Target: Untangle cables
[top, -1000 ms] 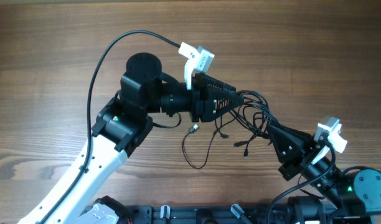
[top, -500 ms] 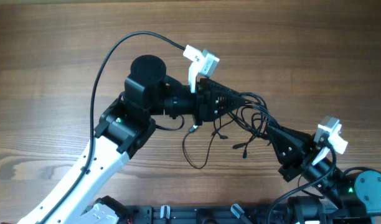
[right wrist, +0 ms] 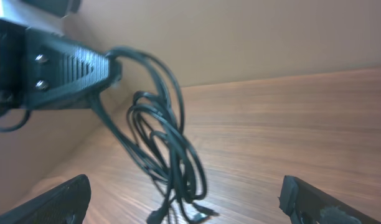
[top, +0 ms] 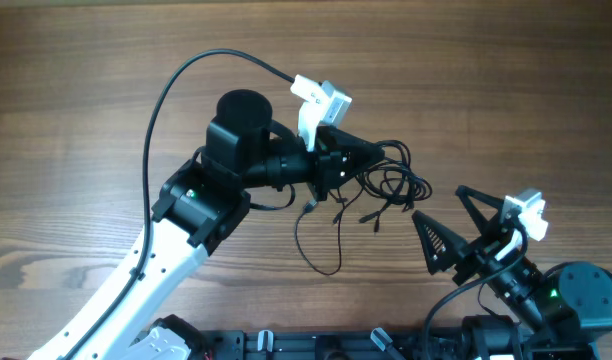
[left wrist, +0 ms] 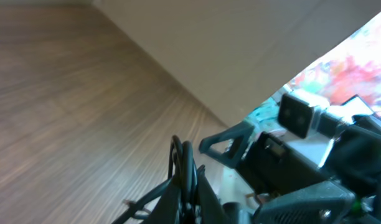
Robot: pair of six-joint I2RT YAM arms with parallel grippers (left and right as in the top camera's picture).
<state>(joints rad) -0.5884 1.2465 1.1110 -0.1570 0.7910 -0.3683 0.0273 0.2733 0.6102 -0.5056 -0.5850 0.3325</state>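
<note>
Cables, thin black flexible cords, hang bunched from the left pincer gripping them; right pincer, spread wide, sits just right of them, apart, above the brown wooden desk.

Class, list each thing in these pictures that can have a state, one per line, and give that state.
cables: tangled in a bunch, hanging from the left hand, plug ends loose.
left hand: shut on the cables.
right hand: open, holding nothing, apart from the cables.

Cables blurred in left wrist view, bunch cut off by bottom edge; plug ends too small overhead.
</note>
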